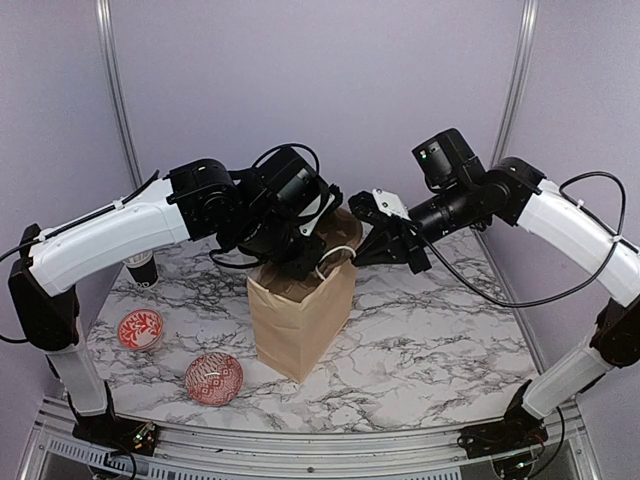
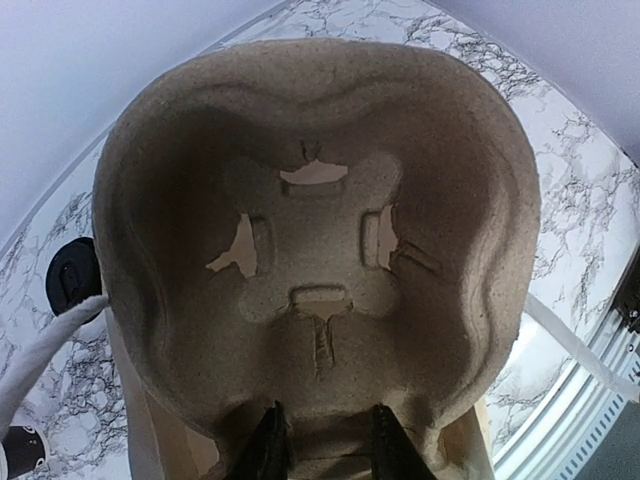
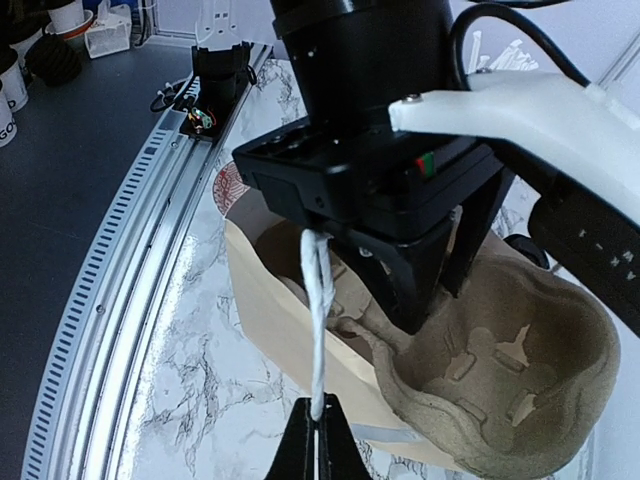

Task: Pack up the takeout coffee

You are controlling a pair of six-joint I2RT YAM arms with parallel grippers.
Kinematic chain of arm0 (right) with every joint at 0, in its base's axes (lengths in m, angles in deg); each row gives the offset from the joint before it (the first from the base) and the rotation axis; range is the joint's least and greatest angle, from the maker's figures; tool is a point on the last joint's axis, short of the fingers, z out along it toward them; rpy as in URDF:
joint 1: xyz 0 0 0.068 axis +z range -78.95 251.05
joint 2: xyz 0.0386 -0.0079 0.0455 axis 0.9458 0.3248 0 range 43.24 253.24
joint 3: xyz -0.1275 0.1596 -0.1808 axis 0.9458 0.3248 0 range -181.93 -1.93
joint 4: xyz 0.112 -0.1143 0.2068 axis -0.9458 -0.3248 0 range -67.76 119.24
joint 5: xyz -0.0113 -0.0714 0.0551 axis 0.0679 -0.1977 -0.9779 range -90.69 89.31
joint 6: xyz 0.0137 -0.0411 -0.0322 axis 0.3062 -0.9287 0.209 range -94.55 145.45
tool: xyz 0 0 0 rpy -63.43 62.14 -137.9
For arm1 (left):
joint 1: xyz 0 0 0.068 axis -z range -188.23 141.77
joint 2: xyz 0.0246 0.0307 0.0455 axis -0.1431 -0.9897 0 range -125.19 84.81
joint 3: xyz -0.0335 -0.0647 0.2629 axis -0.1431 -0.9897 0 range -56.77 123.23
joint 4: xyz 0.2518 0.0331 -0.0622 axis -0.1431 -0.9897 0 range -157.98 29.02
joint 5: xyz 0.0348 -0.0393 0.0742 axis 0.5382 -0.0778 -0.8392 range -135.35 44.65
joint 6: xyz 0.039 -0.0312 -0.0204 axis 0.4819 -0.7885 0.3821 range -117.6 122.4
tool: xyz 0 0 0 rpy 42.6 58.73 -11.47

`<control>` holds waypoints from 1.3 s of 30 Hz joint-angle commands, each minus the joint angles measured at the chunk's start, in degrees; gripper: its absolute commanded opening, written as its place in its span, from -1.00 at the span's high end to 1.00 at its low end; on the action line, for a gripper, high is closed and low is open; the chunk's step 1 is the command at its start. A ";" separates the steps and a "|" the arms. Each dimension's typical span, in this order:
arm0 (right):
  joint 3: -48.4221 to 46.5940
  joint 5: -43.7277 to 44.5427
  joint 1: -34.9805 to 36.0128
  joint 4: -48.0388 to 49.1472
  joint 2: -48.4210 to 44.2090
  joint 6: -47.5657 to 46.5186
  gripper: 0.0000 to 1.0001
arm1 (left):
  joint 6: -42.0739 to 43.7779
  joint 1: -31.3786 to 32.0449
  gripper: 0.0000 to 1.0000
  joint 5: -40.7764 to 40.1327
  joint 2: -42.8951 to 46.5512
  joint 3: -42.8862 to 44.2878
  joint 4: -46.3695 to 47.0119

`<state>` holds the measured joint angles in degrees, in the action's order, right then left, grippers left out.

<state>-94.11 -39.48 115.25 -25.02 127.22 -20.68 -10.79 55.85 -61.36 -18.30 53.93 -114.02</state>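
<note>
Right wrist view: left jaws pinch the middle of the pulp carrier [image 3: 500, 370], hung tilted with one end in the mouth of the paper bag [image 3: 265, 300] mid-tabletop [image 3: 190, 400], the other end still sticking out; right jaws clamp the white handle [image 3: 315, 320], drawing that mouth open.

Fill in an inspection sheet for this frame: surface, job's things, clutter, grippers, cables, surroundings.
Surface: white-and-grey marbled tabletop, no spills seen.
Job's things: brown moulded-pulp two-cup carrier, empty, tilted at the mouth of the tall tan paper bag; one white paper cup with black lid at far left, partly hidden by the left arm.
Clutter: two red-and-white patterned bowls, near left.
Grippers: left gripper clamps the carrier's middle; right gripper is shut on the bag's white handle.
Cables: black cable hangs looped under the right arm.
Surroundings: lilac walls; metal rail along the near edge.
</note>
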 commanded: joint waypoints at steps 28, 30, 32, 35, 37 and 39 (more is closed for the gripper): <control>-1.81 -12.21 -4.93 -9.02 -11.71 -3.13 0.00 | 3.22 1.20 0.47 20.31 -5.60 1.50 -11.13; -2.03 -13.14 -8.71 -9.02 -11.66 -3.47 -0.03 | 3.98 1.46 0.47 20.10 -6.71 1.71 -11.17; -1.55 -13.28 -11.70 -8.88 -11.44 -3.78 -0.04 | 4.72 1.72 0.47 19.82 -7.86 1.72 -11.08; -0.42 -13.55 -14.81 -8.45 -10.92 -3.57 -0.05 | 5.99 2.10 0.47 19.09 -9.56 1.55 -10.97; 0.48 -13.90 -16.13 -8.31 -10.69 -3.49 -0.05 | 6.20 2.41 0.47 18.79 -10.61 1.46 -10.91; 1.63 -14.01 -16.41 -7.76 -10.83 -3.26 -0.05 | 6.20 2.52 0.46 18.51 -11.72 1.43 -10.40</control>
<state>-93.68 -51.72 100.00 -32.94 116.36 -24.02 -6.16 57.86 -42.70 -26.09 55.24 -123.30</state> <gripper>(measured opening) 0.525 0.269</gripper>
